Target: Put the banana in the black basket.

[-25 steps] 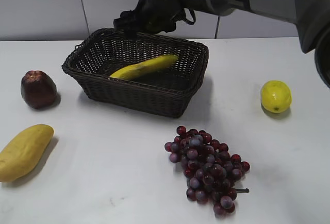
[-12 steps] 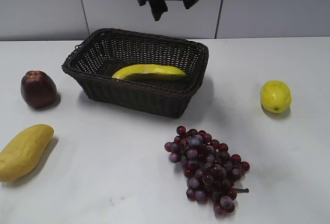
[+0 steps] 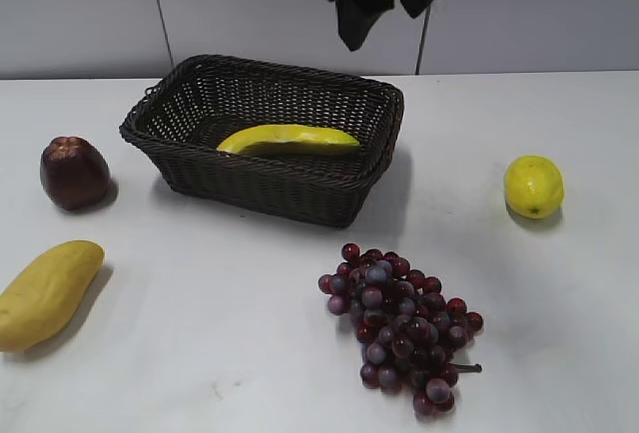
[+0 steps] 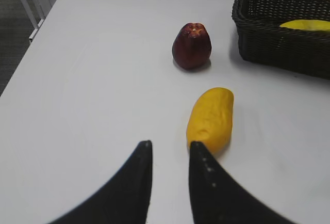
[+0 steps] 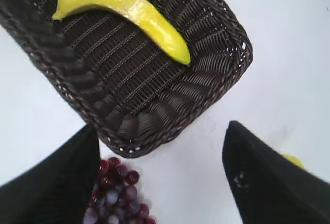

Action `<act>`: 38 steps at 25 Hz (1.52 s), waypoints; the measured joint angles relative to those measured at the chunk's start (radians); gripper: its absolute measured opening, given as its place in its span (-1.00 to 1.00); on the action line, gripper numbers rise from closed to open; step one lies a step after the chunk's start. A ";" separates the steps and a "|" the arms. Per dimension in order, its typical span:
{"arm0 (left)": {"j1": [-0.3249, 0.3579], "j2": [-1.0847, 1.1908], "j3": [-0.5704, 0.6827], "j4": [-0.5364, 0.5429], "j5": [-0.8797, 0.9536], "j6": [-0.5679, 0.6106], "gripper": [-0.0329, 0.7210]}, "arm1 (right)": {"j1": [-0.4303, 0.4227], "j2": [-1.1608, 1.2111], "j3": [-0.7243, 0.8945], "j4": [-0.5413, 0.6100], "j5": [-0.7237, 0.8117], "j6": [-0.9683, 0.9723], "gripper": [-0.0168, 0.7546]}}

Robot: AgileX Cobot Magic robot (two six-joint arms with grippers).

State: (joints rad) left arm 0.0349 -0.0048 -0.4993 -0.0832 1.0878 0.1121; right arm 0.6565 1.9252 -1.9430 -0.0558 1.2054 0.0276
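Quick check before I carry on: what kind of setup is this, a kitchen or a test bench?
Most likely a lab test bench: a bare white table against plain grey wall panels, with only a black basket and plastic-looking fruit such as the banana.

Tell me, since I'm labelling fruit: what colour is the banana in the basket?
Bright yellow banana, greenish tips; clearest in the right wrist view.

A bare test bench in a lab or robot workroom, not a home. Below the right gripper (image 3: 384,9) spreads a plain white table (image 3: 250,333); behind it stands a blank grey panelled wall (image 3: 90,14). Glossy fake fruit, such as the grapes (image 3: 399,323) nearer the camera, lies spaced out like props.
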 joint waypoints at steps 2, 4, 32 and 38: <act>0.000 0.000 0.000 0.000 0.000 0.000 -0.28 | -0.018 -0.042 0.056 0.005 0.000 -0.015 0.58; 0.000 0.000 0.000 0.000 0.000 0.000 -0.28 | -0.043 -0.095 0.129 0.005 0.001 -0.028 0.58; 0.000 0.000 0.000 0.000 0.000 0.000 -0.28 | -0.114 -0.873 1.176 0.056 -0.244 0.096 0.58; 0.000 0.000 0.000 0.000 0.000 0.000 -0.28 | -0.132 -1.038 1.270 0.056 -0.265 0.108 0.58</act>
State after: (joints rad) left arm 0.0349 -0.0048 -0.4993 -0.0832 1.0878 0.1121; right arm 0.5242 0.8868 -0.6728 0.0000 0.9402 0.1352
